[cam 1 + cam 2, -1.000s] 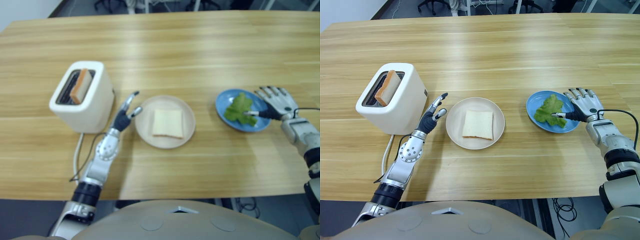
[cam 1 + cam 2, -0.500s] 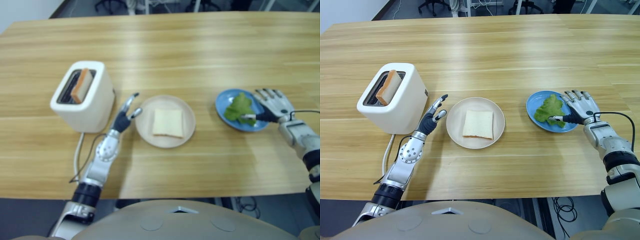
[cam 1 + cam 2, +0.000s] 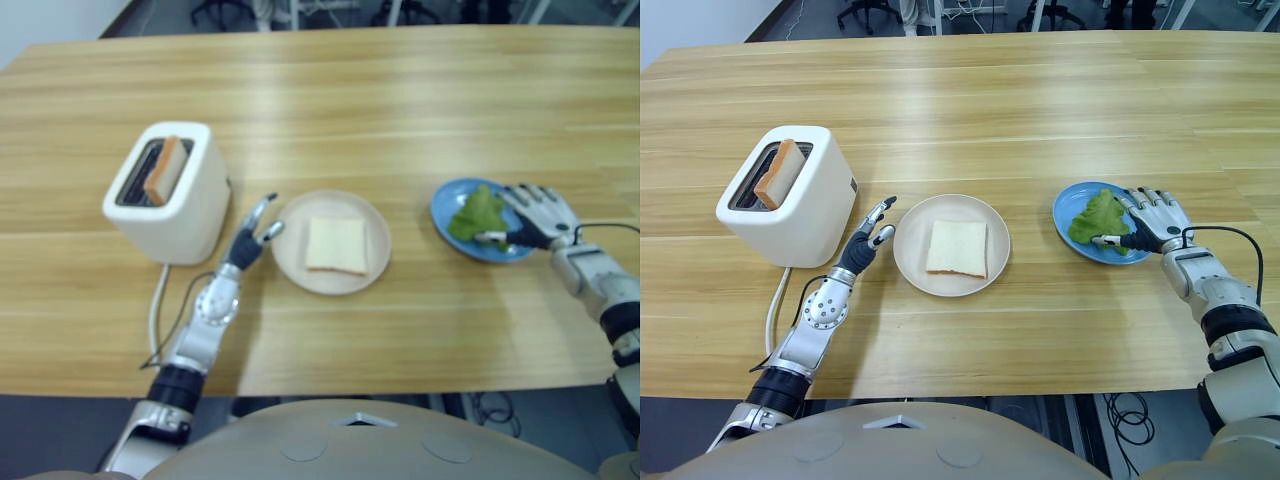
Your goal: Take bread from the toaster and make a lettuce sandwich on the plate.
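A white toaster (image 3: 790, 200) stands at the left with one toasted bread slice (image 3: 772, 173) sticking up from its slot. On the beige plate (image 3: 910, 262) in the middle lies a white bread slice (image 3: 957, 248). My left hand (image 3: 867, 246) is held open above the table between the toaster and that plate, touching neither. A green lettuce leaf (image 3: 1095, 217) lies on a blue plate (image 3: 1068, 205) at the right. My right hand (image 3: 1152, 222) is over the blue plate's right rim, open, with its fingers spread and its thumb tip against the leaf's near edge.
The toaster's white cord (image 3: 773, 310) runs down the table toward the front edge beside my left arm. A black cable (image 3: 1230, 232) loops from my right wrist. Bare wooden table (image 3: 970, 110) stretches behind all the objects.
My right hand has shifted slightly left and down over the blue plate. The left hand has stayed by the beige plate, with hardly a shift.
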### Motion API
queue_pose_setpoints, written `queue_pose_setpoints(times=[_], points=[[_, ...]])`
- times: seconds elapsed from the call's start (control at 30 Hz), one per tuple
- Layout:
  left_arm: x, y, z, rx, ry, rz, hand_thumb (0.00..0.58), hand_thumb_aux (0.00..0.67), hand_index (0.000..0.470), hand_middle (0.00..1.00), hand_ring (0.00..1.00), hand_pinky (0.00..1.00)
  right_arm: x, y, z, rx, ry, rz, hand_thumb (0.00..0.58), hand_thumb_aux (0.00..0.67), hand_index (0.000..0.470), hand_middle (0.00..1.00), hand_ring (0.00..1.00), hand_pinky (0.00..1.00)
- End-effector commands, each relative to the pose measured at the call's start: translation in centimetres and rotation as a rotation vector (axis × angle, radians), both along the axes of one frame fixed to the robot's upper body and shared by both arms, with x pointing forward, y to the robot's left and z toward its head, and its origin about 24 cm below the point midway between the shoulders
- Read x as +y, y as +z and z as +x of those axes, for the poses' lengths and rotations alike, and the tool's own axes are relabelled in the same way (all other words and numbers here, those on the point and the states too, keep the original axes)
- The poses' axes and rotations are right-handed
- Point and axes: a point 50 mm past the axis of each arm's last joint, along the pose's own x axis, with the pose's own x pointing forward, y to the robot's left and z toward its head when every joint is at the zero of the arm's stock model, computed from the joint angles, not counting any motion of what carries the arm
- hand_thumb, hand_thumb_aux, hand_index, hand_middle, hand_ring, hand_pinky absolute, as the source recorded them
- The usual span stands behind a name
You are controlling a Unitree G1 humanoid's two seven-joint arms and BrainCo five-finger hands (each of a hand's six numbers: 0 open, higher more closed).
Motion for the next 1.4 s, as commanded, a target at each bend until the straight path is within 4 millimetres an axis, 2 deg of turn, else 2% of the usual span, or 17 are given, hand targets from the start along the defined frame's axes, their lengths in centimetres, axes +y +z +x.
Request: queue_pose_setpoints(times=[0.03,0.6,0.63,0.67,0.7,0.73,0.77,0.8,0.87,0.93,0.97,1.4], points=[[0.3,-0.4,-0.1,0.018,-0.002,0.018,0.000,0.000,0.000,0.00,0.00,0.00,-0.1,-0.8,-0.2,0.033,0.000,-0.012,0.000,0.000,0.000,0.00,0.00,0.00],[0.5,-0.3,-0.3,0.021,-0.004,0.023,0.000,0.000,0.000,0.00,0.00,0.00,1.2,-2.2,-0.2,0.059,0.080,-0.085,0.000,0.000,0.000,0.00,0.00,0.00],[0.4,-0.4,-0.3,0.022,-0.005,0.023,0.000,0.000,0.000,0.00,0.00,0.00,1.4,-2.3,-0.2,0.060,0.087,-0.090,0.018,0.011,0.007,0.00,0.00,0.00],[0.4,-0.4,-0.3,0.022,-0.005,0.023,0.000,0.000,0.000,0.00,0.00,0.00,1.5,-2.4,-0.2,0.061,0.094,-0.093,0.104,0.063,0.043,0.00,0.00,0.00],[0.4,-0.4,-0.3,0.022,-0.005,0.023,0.000,0.000,0.000,0.00,0.00,0.00,1.7,-2.5,-0.2,0.062,0.100,-0.094,0.244,0.160,0.110,0.00,0.00,0.00],[0.4,-0.4,-0.3,0.023,-0.005,0.023,0.000,0.000,0.000,0.00,0.00,0.00,1.9,-2.6,-0.2,0.064,0.108,-0.094,0.410,0.307,0.211,0.00,0.00,0.00],[0.4,-0.4,-0.3,0.023,-0.005,0.023,0.000,0.000,0.000,0.00,0.00,0.00,2.0,-2.7,-0.1,0.066,0.114,-0.095,0.447,0.349,0.240,0.00,0.00,0.00],[0.4,-0.4,-0.3,0.023,-0.004,0.023,0.000,0.000,0.000,0.00,0.00,0.00,2.1,-2.8,-0.1,0.068,0.118,-0.095,0.512,0.441,0.303,0.00,0.00,0.00],[0.4,-0.4,-0.4,0.023,-0.004,0.022,0.000,0.000,0.000,0.00,0.00,0.00,2.1,-2.8,-0.2,0.071,0.119,-0.095,0.564,0.560,0.384,0.00,0.00,0.00],[0.3,-0.4,-0.4,0.024,-0.006,0.021,0.000,0.000,0.000,0.00,0.00,0.00,2.0,-2.8,-0.2,0.073,0.117,-0.095,0.564,0.560,0.384,0.00,0.00,0.00],[0.2,-0.4,-0.4,0.025,-0.007,0.021,0.000,0.000,0.000,0.00,0.00,0.00,2.0,-2.9,-0.3,0.074,0.116,-0.095,0.580,0.670,0.460,0.00,0.00,0.00],[0.1,-0.6,-0.4,0.030,-0.013,0.021,0.000,0.000,0.000,0.00,0.00,0.00,1.7,-2.2,-0.2,0.033,0.109,-0.090,0.580,0.670,0.460,0.00,0.00,0.00]])
